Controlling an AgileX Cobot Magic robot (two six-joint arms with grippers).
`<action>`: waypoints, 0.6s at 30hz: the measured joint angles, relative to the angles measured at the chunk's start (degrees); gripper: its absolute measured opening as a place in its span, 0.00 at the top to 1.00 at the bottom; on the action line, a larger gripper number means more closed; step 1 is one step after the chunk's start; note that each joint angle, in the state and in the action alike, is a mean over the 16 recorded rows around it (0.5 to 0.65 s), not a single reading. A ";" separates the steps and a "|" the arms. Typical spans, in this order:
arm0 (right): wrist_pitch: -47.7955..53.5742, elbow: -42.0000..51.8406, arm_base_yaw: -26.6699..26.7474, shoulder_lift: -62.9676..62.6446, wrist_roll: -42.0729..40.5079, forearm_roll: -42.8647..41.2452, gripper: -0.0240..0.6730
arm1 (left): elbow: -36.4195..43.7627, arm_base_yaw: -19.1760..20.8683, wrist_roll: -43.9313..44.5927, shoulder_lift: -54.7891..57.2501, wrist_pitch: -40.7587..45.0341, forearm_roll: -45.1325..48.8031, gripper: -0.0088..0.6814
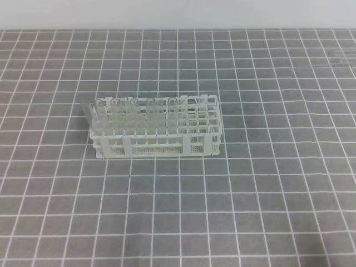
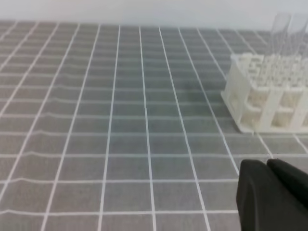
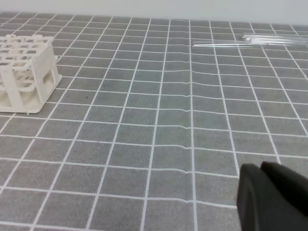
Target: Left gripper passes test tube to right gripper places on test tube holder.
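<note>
two shut claws, one rack, loose tubes.

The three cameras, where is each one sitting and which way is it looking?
Exterior high view: sits up above, looking down on the checked mat with the white rack partly filled with tubes in the middle; a dark bit of the robot shows at the bottom right edge.
Left wrist view: sits low on the left arm, looking across the mat toward the rack at right; the shut left gripper shows bottom right.
Right wrist view: sits low on the right arm, facing the rack at left and loose tubes lying far off; the shut right gripper shows bottom right.
All three views share the rack.
</note>
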 joint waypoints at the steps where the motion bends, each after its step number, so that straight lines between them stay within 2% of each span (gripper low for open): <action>1: 0.00 0.00 -0.01 0.00 0.00 0.01 0.98 | 0.05 0.00 1.08 -0.13 0.66 -0.67 0.99; 18: 0.00 0.00 -0.03 0.02 0.00 0.04 0.98 | -0.09 0.01 2.21 0.14 6.47 -0.98 0.99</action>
